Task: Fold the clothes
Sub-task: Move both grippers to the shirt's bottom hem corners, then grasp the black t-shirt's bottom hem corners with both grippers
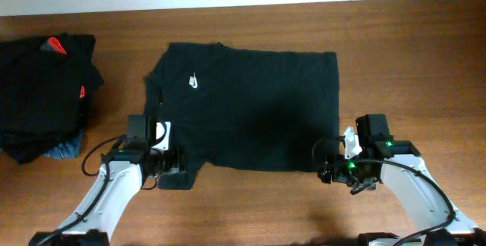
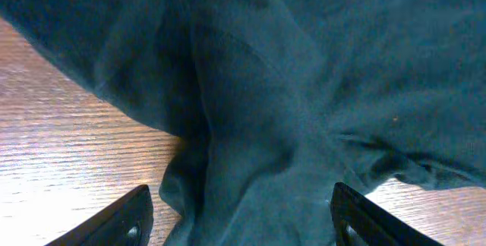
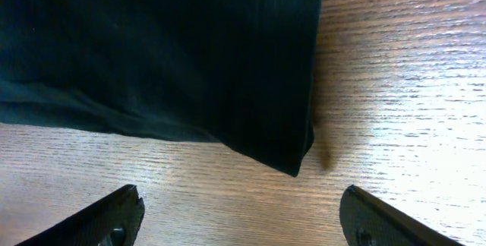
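Observation:
A plain black shirt (image 1: 250, 117) from the clothes lies spread flat on the wooden table (image 1: 410, 71), its small white swoosh logo (image 1: 195, 81) at the upper left. My left gripper (image 1: 171, 167) hovers at the shirt's near-left sleeve. In the left wrist view it (image 2: 243, 227) is open, with rumpled sleeve fabric (image 2: 258, 147) lying between the wide-apart fingers (image 2: 125, 219). My right gripper (image 1: 328, 167) sits at the shirt's near-right corner. In the right wrist view it (image 3: 243, 223) is open over bare wood, and the hem corner (image 3: 292, 159) lies just ahead of the fingertips (image 3: 114, 216).
A heap of other dark clothes (image 1: 42, 98), showing red patches and a bit of blue, lies at the table's left edge. Bare wood runs along the front edge and to the right of the shirt. A pale wall borders the back.

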Controlling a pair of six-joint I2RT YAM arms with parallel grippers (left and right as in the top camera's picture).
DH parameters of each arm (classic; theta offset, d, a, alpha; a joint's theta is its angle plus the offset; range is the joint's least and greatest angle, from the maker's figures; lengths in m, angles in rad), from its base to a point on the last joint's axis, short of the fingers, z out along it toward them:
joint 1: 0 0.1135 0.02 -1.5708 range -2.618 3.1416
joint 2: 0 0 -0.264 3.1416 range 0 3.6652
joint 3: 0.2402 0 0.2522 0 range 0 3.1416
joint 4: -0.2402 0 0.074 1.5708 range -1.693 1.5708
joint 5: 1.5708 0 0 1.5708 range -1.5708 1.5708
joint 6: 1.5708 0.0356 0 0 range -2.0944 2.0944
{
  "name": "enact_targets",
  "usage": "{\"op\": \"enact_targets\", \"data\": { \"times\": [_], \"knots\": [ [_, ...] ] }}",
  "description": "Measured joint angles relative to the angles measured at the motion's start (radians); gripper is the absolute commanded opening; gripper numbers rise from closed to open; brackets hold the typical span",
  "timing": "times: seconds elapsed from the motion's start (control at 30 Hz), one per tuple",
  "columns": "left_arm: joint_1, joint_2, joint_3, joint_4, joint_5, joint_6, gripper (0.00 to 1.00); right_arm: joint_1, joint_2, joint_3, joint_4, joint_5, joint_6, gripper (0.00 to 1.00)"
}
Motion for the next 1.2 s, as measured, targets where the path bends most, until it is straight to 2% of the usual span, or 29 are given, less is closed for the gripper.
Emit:
{"op": "enact_targets", "data": {
  "times": [0.1, 0.17, 0.2, 0.27, 0.3, 0.37, 0.4, 0.6, 1.03, 1.2],
  "knots": [
    [0.000, 0.034, 0.000, 0.003, 0.000, 0.000, 0.74, 0.000, 0.000, 0.000, 0.002, -0.001, 0.001, 0.88],
    [0.000, 0.054, 0.002, 0.011, 0.000, 0.000, 0.70, 0.000, 0.000, 0.000, 0.005, -0.001, 0.002, 0.87],
    [0.000, 0.057, 0.004, 0.011, 0.000, 0.000, 0.62, 0.000, 0.000, -0.001, 0.006, -0.001, 0.003, 0.87],
    [0.000, 0.065, 0.009, 0.010, -0.001, 0.000, 0.33, 0.000, 0.000, -0.001, 0.010, -0.001, 0.003, 0.86],
    [0.001, 0.070, 0.012, 0.008, -0.003, 0.000, 0.21, 0.000, 0.000, -0.002, 0.012, -0.001, 0.002, 0.86],
    [0.003, 0.079, 0.014, -0.008, -0.001, -0.004, 0.04, 0.000, 0.000, -0.002, 0.014, -0.001, 0.003, 0.86],
    [0.003, 0.082, 0.014, -0.023, 0.000, 0.000, 0.01, 0.000, 0.000, -0.002, 0.014, -0.001, 0.003, 0.86],
    [0.003, 0.085, 0.018, -0.106, 0.022, 0.000, 0.01, 0.000, 0.000, -0.002, 0.023, -0.001, 0.003, 0.86],
    [0.003, 0.085, 0.018, -0.111, 0.024, 0.000, 0.01, 0.000, 0.006, -0.002, 0.028, -0.008, 0.003, 0.85],
    [0.003, 0.085, 0.018, -0.111, 0.025, 0.000, 0.01, 0.000, 0.068, -0.015, 0.113, -0.013, 0.005, 0.85]
  ]
}}
